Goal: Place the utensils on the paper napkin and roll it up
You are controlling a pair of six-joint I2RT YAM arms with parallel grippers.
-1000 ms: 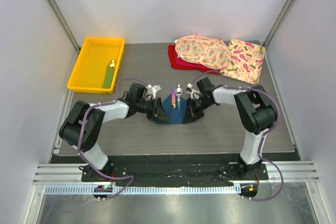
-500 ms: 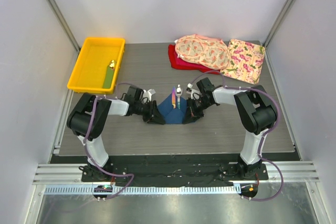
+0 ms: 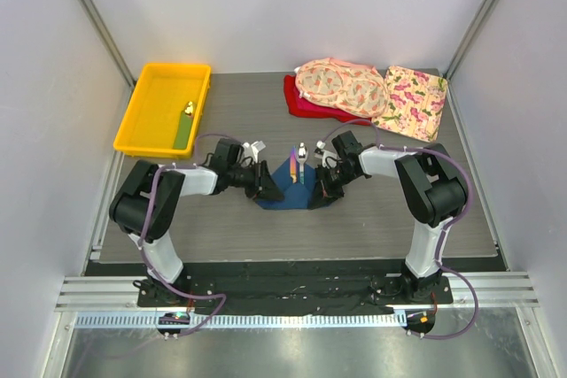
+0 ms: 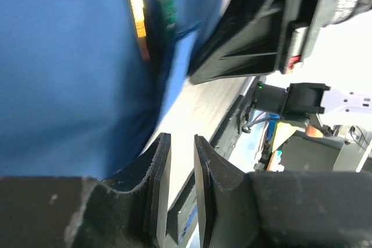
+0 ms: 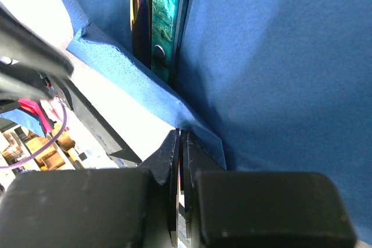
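Note:
The dark blue paper napkin (image 3: 285, 190) lies at mid-table with both sides lifted toward the middle. The utensils (image 3: 300, 164) lie along its centre, the spoon head sticking out at the far end. In the right wrist view the purple and green handles (image 5: 158, 15) sit in a fold of the napkin (image 5: 279, 56). My right gripper (image 5: 180, 133) is shut on the napkin's right edge (image 3: 321, 189). My left gripper (image 3: 262, 181) is at the napkin's left edge. Its jaws (image 4: 181, 137) stand slightly apart with nothing between them, beside the napkin (image 4: 70, 74).
A yellow bin (image 3: 142, 112) at the back left holds a flat green strip (image 3: 182, 133) and a tiny yellow object (image 3: 189, 109). Two pink floral cloths (image 3: 341, 84) (image 3: 410, 102) and a red cloth (image 3: 299, 104) lie at the back right.
My left gripper moved left and down, then came back up to the napkin's left side. The napkin now looks slightly wider on the left. The right arm has held still.

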